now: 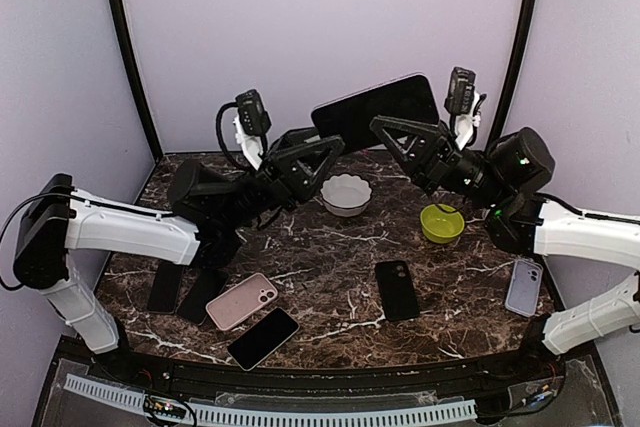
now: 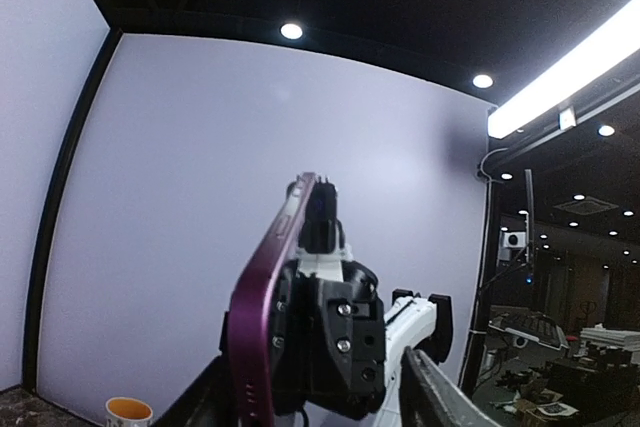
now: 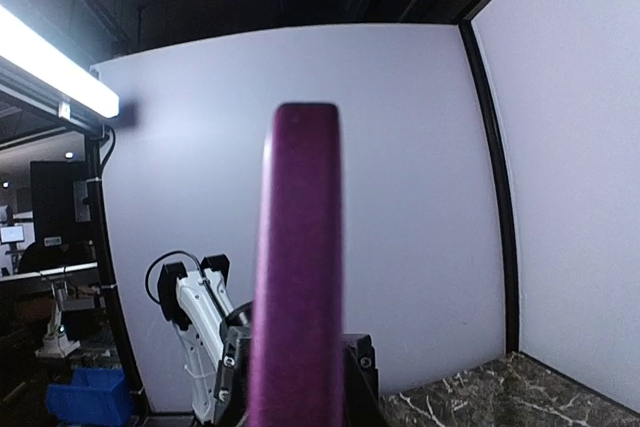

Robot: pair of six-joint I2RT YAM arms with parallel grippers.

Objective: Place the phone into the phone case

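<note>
Nearest the camera, by the near edge of the brown marble counter (image 1: 330, 247), a glossy black phone (image 1: 262, 338) lies flat. A pink phone case (image 1: 242, 301) sits just behind it, and a matte black phone case (image 1: 397, 290) lies nearer the middle. Two dark slabs (image 1: 165, 287) sit by the left edge and a lilac slab with a camera cluster (image 1: 524, 287) by the right edge. Further back stand a white fluted bowl (image 1: 346, 194) and a lime-green bowl (image 1: 442, 223).

We reach both arms up and inward over the far half, wrists raised. They meet at a large black-faced phone with a plum-purple rim (image 1: 378, 109), held aloft and tilted, clear of the counter. Our right gripper (image 1: 380, 127) is clamped on its lower edge. Our left gripper (image 1: 335, 147) sits at its lower left corner, and its fingers (image 2: 445, 397) are spread wider than the rim. We cannot tell whether that rim is a case.
</note>
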